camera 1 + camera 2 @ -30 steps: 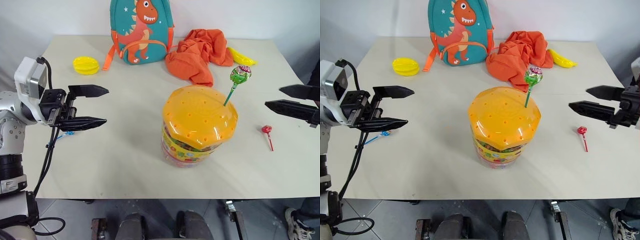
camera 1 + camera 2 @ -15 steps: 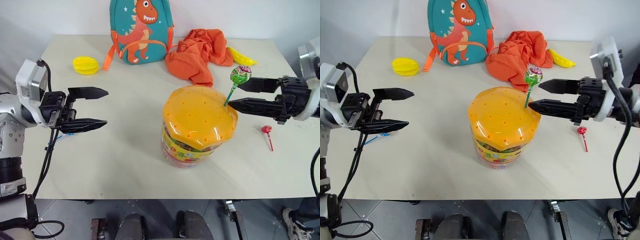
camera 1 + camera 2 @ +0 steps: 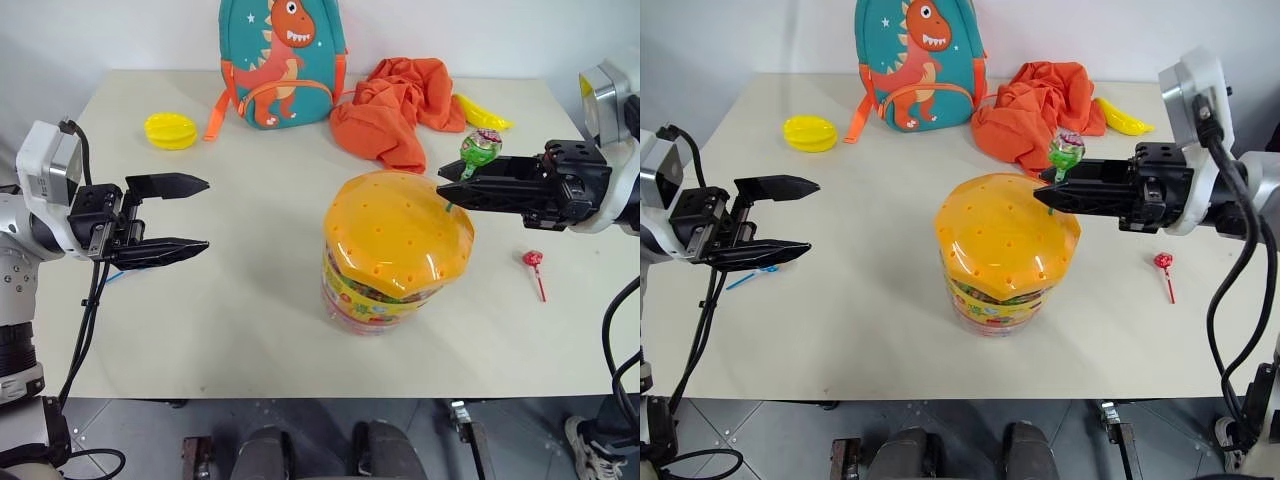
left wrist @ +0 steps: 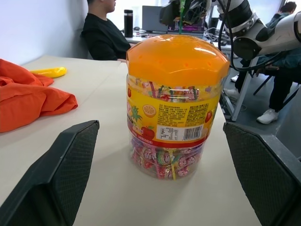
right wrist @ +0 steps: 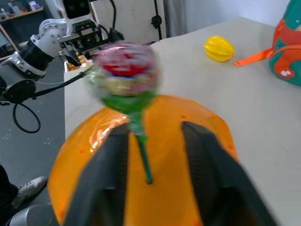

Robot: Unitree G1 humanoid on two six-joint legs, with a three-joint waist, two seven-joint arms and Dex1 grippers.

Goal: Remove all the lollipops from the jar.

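The jar [image 3: 385, 290], a clear tub with a sweets label and a domed orange lid [image 3: 395, 230], stands mid-table. A green lollipop [image 3: 481, 148] rises from a hole in the lid's right side. My right gripper [image 3: 443, 190] reaches in level from the right, closing, its fingers narrowly either side of the stick with small gaps, as the right wrist view shows around the lollipop [image 5: 126, 70]. A red lollipop [image 3: 534, 260] lies on the table to the right. A blue lollipop [image 3: 745, 276] lies below my left gripper [image 3: 200, 213], which hangs open and empty, facing the jar [image 4: 174, 108].
A dinosaur backpack [image 3: 283, 60], an orange cloth [image 3: 400, 100] and a yellow banana-shaped thing [image 3: 485, 115] lie along the table's far side. A small yellow toy fruit [image 3: 172, 130] sits at the far left. A person [image 4: 106, 40] sits beyond the table.
My right gripper has swung in from the right edge to the green lollipop, and its fingers have narrowed around the stick. The left gripper has stayed put, open.
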